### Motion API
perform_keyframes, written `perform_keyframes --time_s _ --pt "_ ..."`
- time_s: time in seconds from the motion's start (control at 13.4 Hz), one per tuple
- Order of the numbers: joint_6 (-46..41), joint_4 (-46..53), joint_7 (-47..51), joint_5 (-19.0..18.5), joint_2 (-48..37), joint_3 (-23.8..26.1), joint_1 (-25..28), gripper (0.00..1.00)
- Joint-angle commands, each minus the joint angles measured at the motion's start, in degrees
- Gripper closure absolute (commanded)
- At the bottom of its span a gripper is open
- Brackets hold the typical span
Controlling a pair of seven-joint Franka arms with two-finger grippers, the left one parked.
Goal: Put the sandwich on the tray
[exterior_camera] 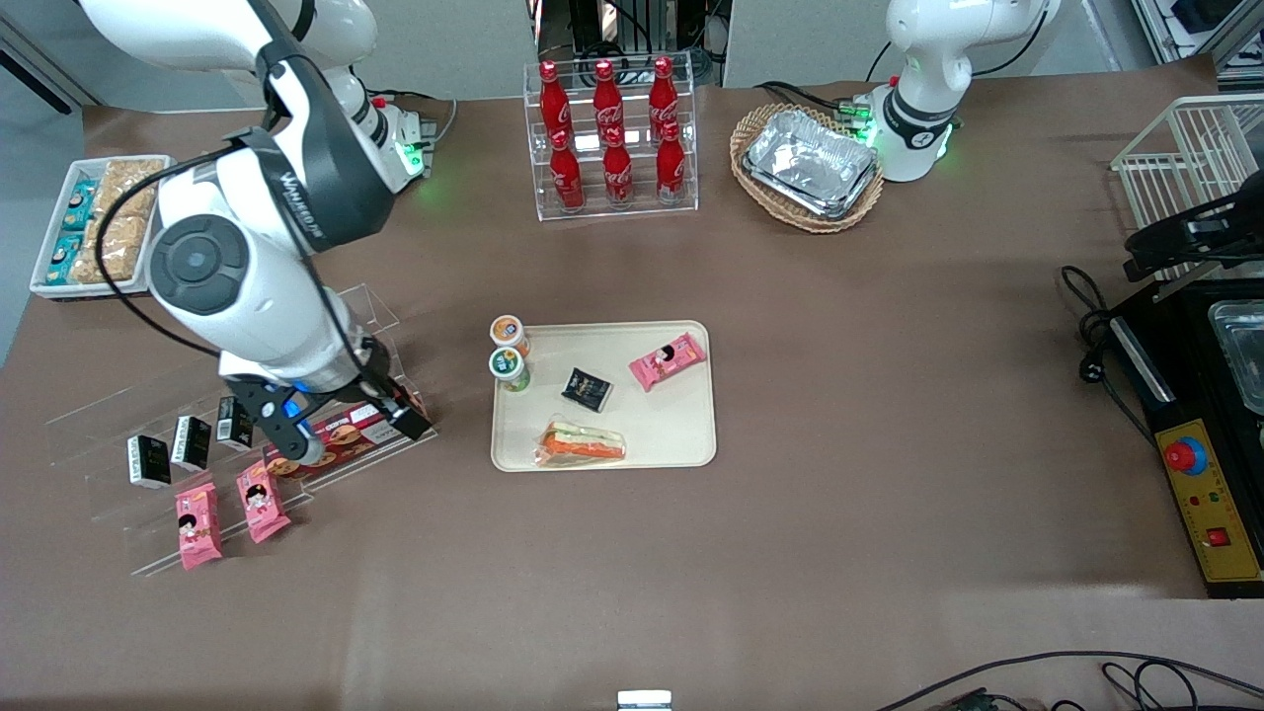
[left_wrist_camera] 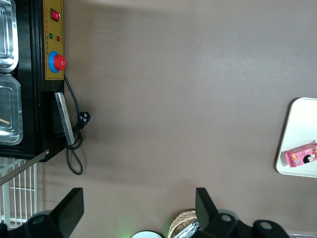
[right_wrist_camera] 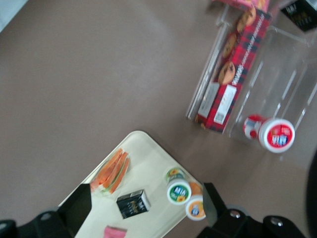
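The sandwich (exterior_camera: 581, 442), a clear-wrapped wedge with orange and green layers, lies flat on the cream tray (exterior_camera: 671, 434), at the tray's edge nearest the front camera. The right wrist view shows the same sandwich (right_wrist_camera: 111, 171) resting on the tray (right_wrist_camera: 148, 166). My gripper (exterior_camera: 351, 433) hovers above the clear acrylic shelf (exterior_camera: 148, 415), off the tray toward the working arm's end of the table. It is open with nothing between its fingers (right_wrist_camera: 79, 208). Seen from the wrist, the gripper (right_wrist_camera: 144, 206) is well above the tray.
Also on the tray are two lidded cups (exterior_camera: 510, 354), a black packet (exterior_camera: 587, 389) and a pink snack packet (exterior_camera: 669, 361). The shelf holds a red cookie box (exterior_camera: 341, 441), black packets and pink packets (exterior_camera: 197, 525). A cola bottle rack (exterior_camera: 612, 138) and a basket of foil trays (exterior_camera: 810, 166) stand farther back.
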Motion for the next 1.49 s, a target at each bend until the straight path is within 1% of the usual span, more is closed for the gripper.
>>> perform_keyframes --time_s 0.0,0.3,0.52,0.67,0.97,1.2,1.42 --pt "6.7 -12.9 -13.2 1.2 -8.2 0.0 -3.2 0.00" --pt "5.5 -17.0 -28.9 1.3 -11.2 0.1 -8.4 0.00" --pt "5.3 -21.2 -38.0 1.3 -14.8 0.1 -11.9 0.00" --pt "2.8 -21.4 -45.1 1.3 -15.8 0.1 -14.8 0.00" --pt "-0.7 -20.9 -56.1 1.4 -17.9 0.0 -20.6 0.00" --pt "-3.5 -19.3 -61.7 1.7 -20.0 0.0 -23.9 0.00" --pt "-9.2 -14.0 -61.9 2.2 -20.3 -0.1 -25.1 0.00"
